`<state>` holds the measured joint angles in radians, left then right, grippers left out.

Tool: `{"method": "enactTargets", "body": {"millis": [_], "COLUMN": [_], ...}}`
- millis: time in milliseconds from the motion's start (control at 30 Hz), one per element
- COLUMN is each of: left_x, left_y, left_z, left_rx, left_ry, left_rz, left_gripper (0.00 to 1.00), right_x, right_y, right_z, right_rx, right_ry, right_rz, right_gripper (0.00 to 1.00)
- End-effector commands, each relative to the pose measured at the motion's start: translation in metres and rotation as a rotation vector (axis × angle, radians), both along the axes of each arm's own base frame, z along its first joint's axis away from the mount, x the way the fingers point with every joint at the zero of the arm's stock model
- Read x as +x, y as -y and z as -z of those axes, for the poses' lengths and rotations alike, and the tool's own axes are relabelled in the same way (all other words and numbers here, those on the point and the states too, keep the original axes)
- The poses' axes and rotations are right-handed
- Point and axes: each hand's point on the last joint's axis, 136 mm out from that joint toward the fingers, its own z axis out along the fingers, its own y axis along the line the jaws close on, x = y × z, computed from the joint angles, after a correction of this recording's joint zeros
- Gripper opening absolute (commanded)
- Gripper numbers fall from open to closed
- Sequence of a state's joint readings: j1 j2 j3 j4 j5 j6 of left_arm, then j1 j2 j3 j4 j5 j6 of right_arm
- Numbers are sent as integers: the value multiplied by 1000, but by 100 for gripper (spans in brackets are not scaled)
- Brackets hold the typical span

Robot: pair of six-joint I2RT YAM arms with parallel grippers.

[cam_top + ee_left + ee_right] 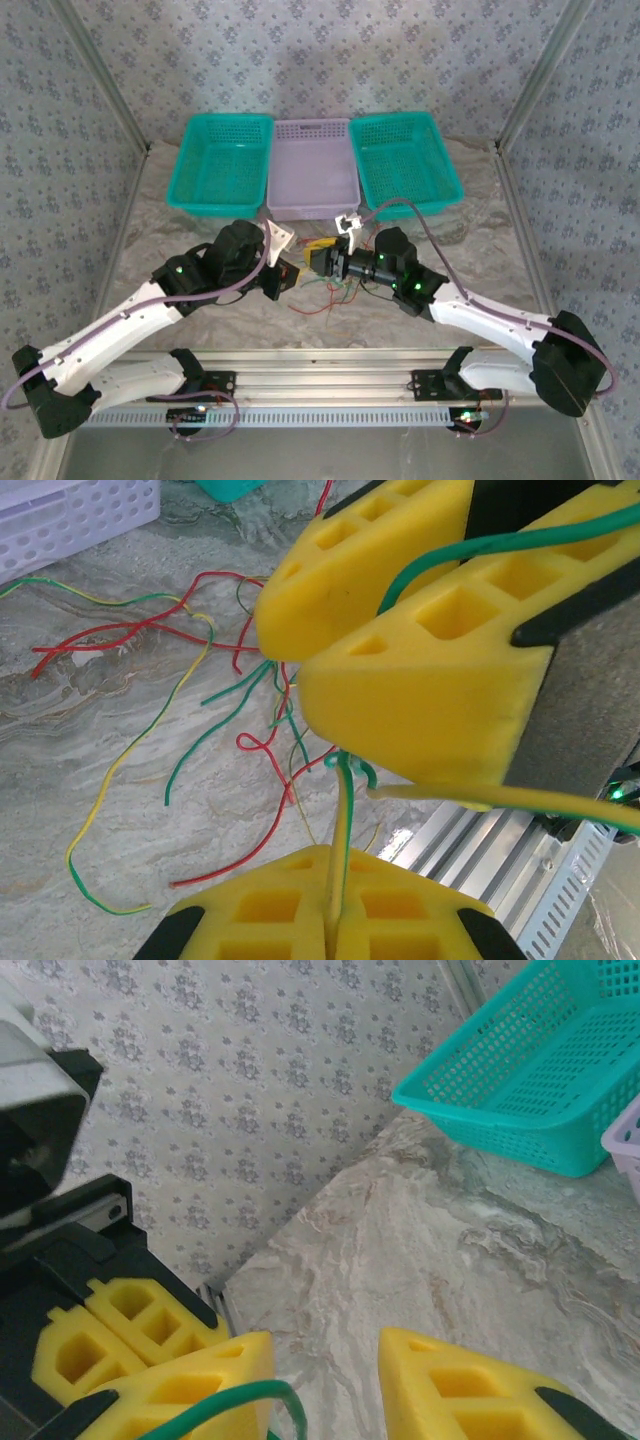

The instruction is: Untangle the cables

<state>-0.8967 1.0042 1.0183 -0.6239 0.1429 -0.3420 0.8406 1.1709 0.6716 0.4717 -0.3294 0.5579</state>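
Observation:
The cables are thin red, green and yellow wires lying tangled on the marble tabletop between the two arms; in the left wrist view the tangle spreads to the left. My left gripper is shut on a yellow-and-green cable that runs up from its pads to a knot. My right gripper faces it, almost touching, and stands open. A green cable loops over its left finger and runs between its fingers.
Three baskets stand in a row at the back: teal, lavender, teal. A metal rail runs along the near edge. Patterned walls close in both sides and the back.

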Motion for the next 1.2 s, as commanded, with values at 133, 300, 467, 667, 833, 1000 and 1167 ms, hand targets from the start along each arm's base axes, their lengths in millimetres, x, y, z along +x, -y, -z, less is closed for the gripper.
{"method": "enactTargets", "body": {"millis": [133,300,467,667,833,1000,1167], "left_x": [0,-4,-8,-16,-23,-34,-47], "left_y": [0,-13,-30,-42,-52,-60,-62], "left_z": [-9,-6,6,13,19,25,17], "left_rx": [-32,-3,48,72,104,114,84], "left_ry": [20,25,7,-11,-27,-65,-105], "left_rz": [1,-21,-58,-68,-75,-67,-41], "left_gripper": [0,0,0,0,0,0,0], "right_x": [13,41,72,81,87,92,93], "right_y": [15,63,129,162,192,228,253], "right_z": [-8,2,5,-11,-19,-23,-22], "right_rx": [21,12,100,160,169,150,89], "right_ry": [25,-25,-121,-108,-97,-84,-67], "right_rz": [109,325,547,637,736,869,992], "right_gripper": [0,0,0,0,0,0,0]}}
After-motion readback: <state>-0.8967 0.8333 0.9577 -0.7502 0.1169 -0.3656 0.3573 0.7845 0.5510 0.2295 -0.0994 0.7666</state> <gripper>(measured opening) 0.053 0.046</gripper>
